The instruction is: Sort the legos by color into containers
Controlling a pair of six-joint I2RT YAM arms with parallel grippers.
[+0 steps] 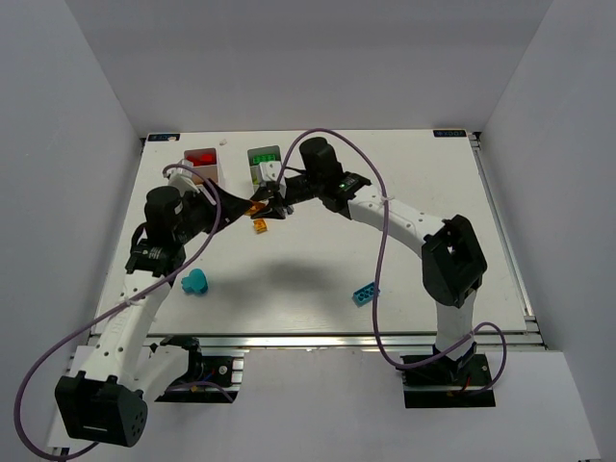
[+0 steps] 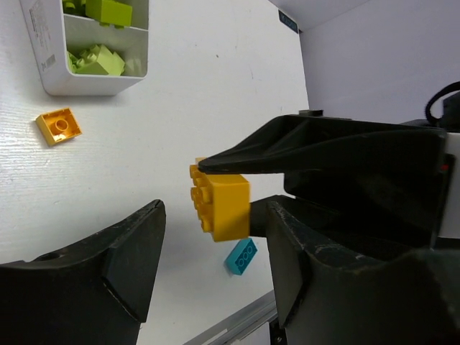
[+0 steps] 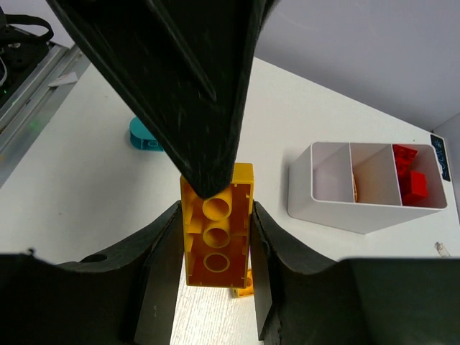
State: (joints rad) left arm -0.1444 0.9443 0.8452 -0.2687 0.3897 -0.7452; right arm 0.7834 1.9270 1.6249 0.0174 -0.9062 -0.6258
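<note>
Orange brick (image 3: pixel 215 241) is in the air over the table, just near of the trays and left of centre. It is clamped across its narrow sides by the right gripper (image 3: pixel 214 215). The left gripper (image 2: pixel 215 208) straddles it with jaws apart. One pad is near the brick, the other is well clear, so it has no grasp. This looks like a handover.

Progress, judged: mostly done. The red tray (image 3: pixel 338 212) has reds in one end slot and something orange-ish in the middle slot, and its third slot is bare. The green tray (image 2: pixel 50 72) holds lime and green pieces. Left on the table are a small orange brick (image 2: pixel 59 126) just near the green tray, a cyan brick (image 1: pixel 364 294) near-right and a cyan piece (image 1: pixel 195 281) near-left. The held brick is also unsorted.

Brick look: long, glossy orange-yellow, three underside tubes facing the right wrist camera, studs pointing sideways, held on end. No damage seen.
</note>
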